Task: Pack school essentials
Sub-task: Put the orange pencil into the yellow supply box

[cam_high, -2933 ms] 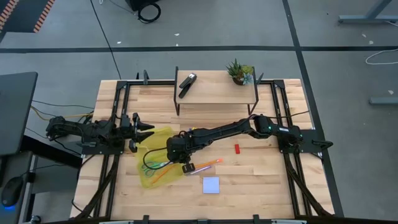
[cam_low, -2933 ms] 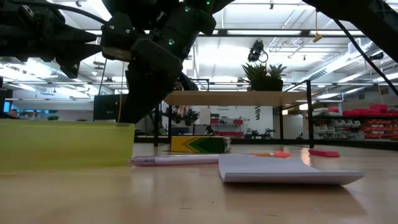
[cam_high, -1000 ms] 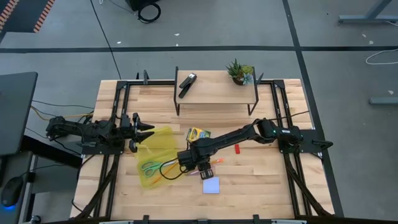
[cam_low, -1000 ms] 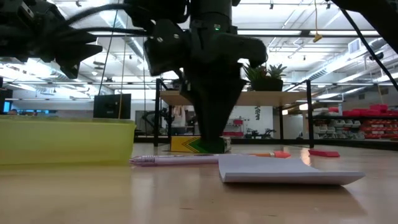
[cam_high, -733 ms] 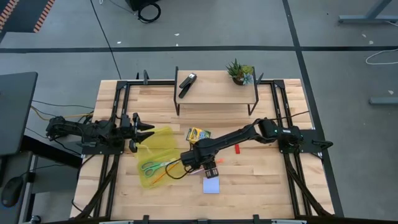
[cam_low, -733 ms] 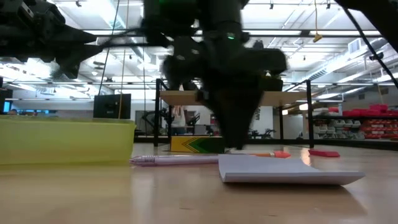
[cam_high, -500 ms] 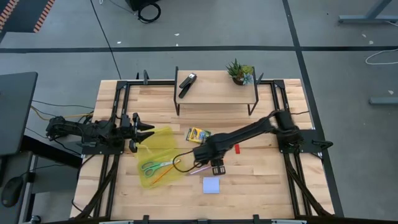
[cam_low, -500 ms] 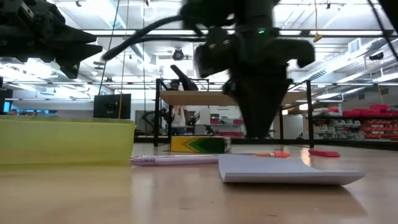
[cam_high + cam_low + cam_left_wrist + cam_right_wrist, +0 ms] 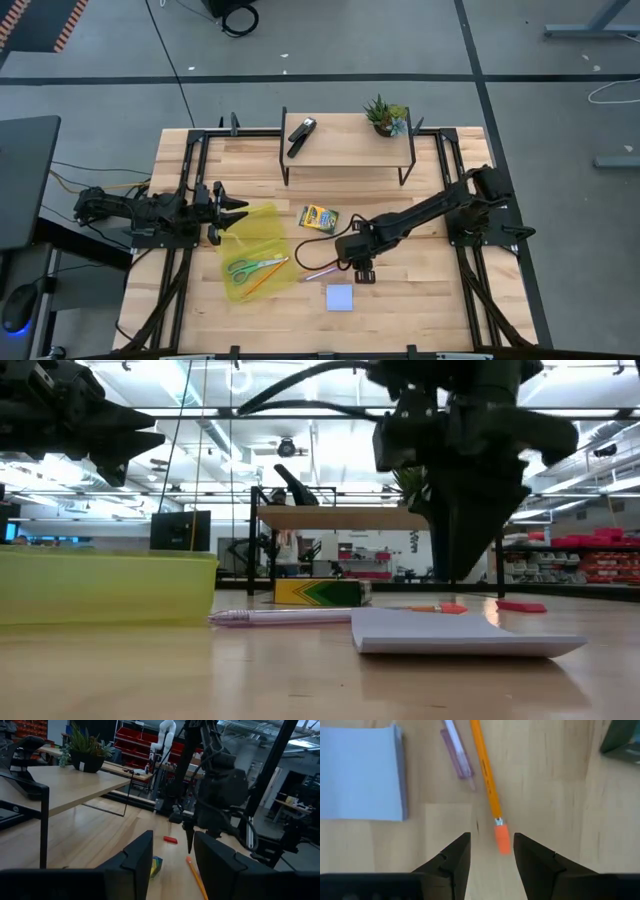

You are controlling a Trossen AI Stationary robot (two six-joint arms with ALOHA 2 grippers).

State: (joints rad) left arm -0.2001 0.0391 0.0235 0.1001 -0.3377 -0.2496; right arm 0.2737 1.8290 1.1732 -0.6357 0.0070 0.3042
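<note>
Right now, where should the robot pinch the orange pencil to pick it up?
Probably mid-shaft, coming straight down. The orange pencil lies flat on the table, long and thin, beside the purple pen. The open right gripper, above its eraser end, would close across the narrow width.

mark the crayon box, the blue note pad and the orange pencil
crayon box [image 9: 320, 217]: high view, middle of its top face.
note pad [image 9: 339, 297]: high view, centre of its blue sheet.
orange pencil [image 9: 485, 775]: right wrist view, mid-shaft.

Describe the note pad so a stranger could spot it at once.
Start at the wooden table and go to its near edge, just below the right gripper. The note pad lies flat there: a pale blue square, unlike the thin pencil and pen beside it.
</note>
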